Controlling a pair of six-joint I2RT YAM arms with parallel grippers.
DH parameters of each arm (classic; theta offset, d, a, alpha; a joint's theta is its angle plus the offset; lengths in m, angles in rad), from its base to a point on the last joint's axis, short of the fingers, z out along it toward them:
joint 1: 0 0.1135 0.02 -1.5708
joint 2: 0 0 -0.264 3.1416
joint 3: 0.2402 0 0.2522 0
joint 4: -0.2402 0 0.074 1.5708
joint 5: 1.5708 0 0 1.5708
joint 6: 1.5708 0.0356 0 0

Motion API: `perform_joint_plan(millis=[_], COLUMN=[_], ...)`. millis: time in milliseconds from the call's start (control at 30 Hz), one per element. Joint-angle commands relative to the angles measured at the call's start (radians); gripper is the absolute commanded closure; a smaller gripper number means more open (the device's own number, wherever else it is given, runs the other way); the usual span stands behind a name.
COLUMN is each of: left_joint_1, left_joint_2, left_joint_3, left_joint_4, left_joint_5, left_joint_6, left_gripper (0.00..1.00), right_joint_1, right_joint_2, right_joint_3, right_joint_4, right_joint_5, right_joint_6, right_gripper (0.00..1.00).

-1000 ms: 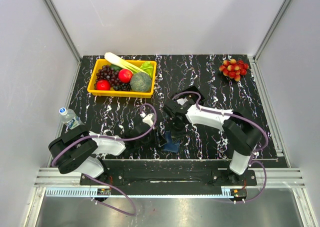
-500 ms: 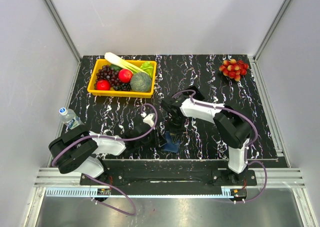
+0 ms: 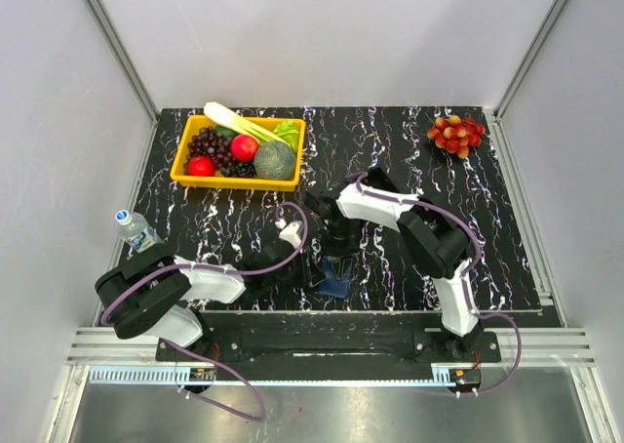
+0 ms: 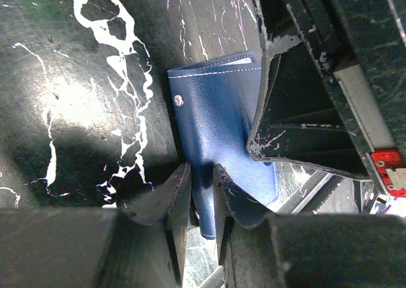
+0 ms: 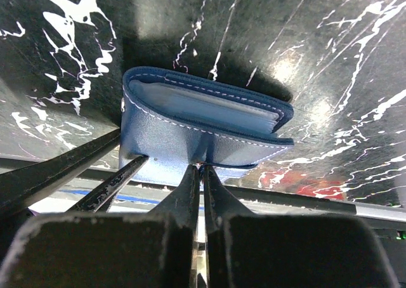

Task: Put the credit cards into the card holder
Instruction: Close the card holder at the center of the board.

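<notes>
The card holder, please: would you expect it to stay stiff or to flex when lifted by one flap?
Probably floppy: the card holder curves softly at its fold. Likely light, as the left gripper holds it by one thin flap. Its grained, stitched skin should resist slipping.

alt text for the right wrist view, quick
A dark-blue folding card holder sits nearly shut on a black, white-veined marble tabletop, pale card edges showing in its fold. The right gripper, jaws shut, touches its near flap at bottom centre.
</notes>
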Motion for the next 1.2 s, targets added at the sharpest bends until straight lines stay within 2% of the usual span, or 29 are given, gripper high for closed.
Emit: perform_joint_plan(millis=[0, 200, 233, 567, 667, 800, 1067, 1167], left_joint_1=[-0.031, -0.031, -0.031, -0.031, -0.031, -0.033, -0.033, -0.033], left_joint_2=[0.034, 0.032, 0.035, 0.055, 0.055, 0.054, 0.058, 0.061], left_joint_3=[0.032, 0.034, 0.034, 0.034, 0.035, 0.035, 0.034, 0.035], left_joint_4=[0.02, 0.01, 0.012, 0.03, 0.03, 0.03, 0.03, 0.035], left_joint_5=[0.039, 0.035, 0.038, 0.053, 0.053, 0.056, 0.059, 0.064], left_joint_6=[0.024, 0.024, 0.024, 0.016, 0.018, 0.018, 0.019, 0.019], left_gripper=[0.78, 0.78, 0.78, 0.78, 0.78, 0.78, 0.8, 0.8], right_joint_1=[0.033, 0.071, 0.079, 0.08, 0.079, 0.065, 0.05, 0.053], right_joint_2=[0.119, -0.016, -0.027, -0.022, -0.028, -0.042, -0.082, -0.082], right_joint_3=[-0.134, -0.286, -0.292, -0.313, -0.322, -0.349, -0.448, -0.491], right_joint_4=[0.325, 0.532, 0.546, 0.612, 0.62, 0.67, 0.79, 0.813], right_joint_5=[0.196, 0.317, 0.335, 0.346, 0.348, 0.316, 0.331, 0.395], right_joint_6=[0.074, 0.264, 0.272, 0.294, 0.304, 0.338, 0.442, 0.498], right_gripper=[0.98, 0.89, 0.86, 0.81, 0.75, 0.73, 0.71, 0.71])
